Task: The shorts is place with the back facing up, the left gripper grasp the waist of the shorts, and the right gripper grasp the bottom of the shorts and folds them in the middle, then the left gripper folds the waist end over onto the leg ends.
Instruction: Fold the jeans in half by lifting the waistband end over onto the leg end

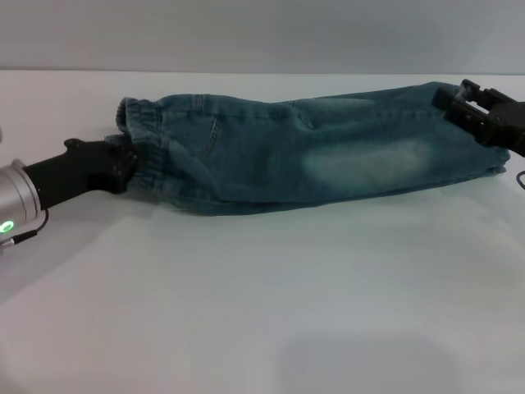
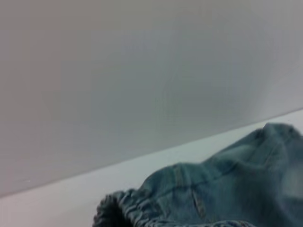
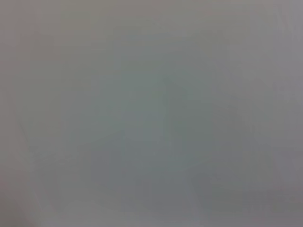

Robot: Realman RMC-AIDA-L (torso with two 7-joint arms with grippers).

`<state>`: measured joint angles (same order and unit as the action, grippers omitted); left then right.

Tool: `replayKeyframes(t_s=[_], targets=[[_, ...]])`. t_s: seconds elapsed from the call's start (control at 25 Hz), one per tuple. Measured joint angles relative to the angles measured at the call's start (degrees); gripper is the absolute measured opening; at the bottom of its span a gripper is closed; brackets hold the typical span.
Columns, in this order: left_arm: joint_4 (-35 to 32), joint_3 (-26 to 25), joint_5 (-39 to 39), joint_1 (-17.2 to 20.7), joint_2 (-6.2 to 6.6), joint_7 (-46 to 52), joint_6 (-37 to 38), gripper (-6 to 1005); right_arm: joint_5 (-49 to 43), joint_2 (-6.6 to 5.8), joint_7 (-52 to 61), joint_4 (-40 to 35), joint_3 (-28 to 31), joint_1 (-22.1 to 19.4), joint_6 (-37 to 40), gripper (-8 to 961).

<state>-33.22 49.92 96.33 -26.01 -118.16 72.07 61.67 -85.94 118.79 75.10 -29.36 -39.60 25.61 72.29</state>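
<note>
Head view: on a white table point(image 1: 246, 312), the left gripper point(image 1: 123, 168) meets the gathered waist of the shorts point(image 1: 312, 152); whether its fingers pinch the band I cannot tell. Soft, floppy denim should drape, so grip band and hems. Faded blue-green, already folded lengthwise, one pale patch. At the leg hems, the right gripper point(image 1: 459, 103), closure unclear.

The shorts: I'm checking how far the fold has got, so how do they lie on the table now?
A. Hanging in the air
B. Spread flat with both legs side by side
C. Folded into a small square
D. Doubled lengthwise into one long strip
D: the shorts lie as one long narrow strip, left hand at the elastic waist, right hand at the other end.
</note>
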Motion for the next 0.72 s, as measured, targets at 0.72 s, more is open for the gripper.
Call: replayKeyframes(t_s=[0.72], targets=[[-9.3,0.0,-0.5,-2.9,0.38,5.3,9.2,87,-0.7,0.16,-1.6,3.7,-13.1,6.2,-12.0,634]])
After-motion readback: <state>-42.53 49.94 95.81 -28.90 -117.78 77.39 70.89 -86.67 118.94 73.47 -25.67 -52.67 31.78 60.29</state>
